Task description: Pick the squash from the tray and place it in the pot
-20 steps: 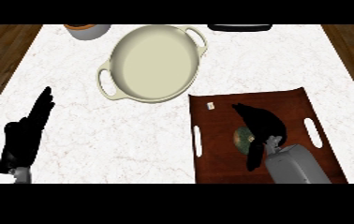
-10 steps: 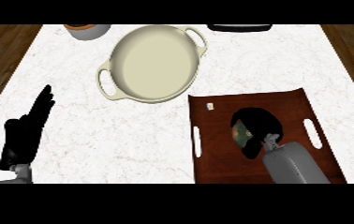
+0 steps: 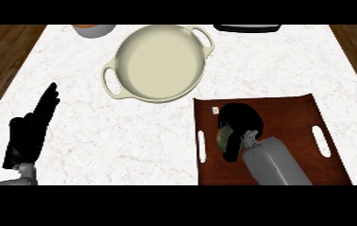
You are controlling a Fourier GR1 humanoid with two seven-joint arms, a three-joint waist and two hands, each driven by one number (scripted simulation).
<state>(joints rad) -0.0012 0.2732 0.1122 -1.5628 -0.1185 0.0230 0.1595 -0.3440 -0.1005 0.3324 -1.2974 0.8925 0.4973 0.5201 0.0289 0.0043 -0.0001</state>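
A dark brown tray [image 3: 293, 114] with white handle slots lies at the lower right of the counter. On it my right hand [image 3: 241, 121] is curled down over the squash [image 3: 225, 136], of which only a greenish sliver shows under the fingers. The cream two-handled pot [image 3: 159, 62] stands empty up and to the left of the tray, its rim close to the tray's far left corner. My left hand [image 3: 31, 126] rests open at the lower left, fingers pointing up.
A small grey bowl with orange contents [image 3: 93, 29] sits at the counter's far edge, left of the pot. A dark flat object [image 3: 247, 28] lies at the far edge on the right. Wooden floor shows past both side edges.
My right hand's fingers have closed from straight to curled over the squash on the tray. The left hand has barely shifted.
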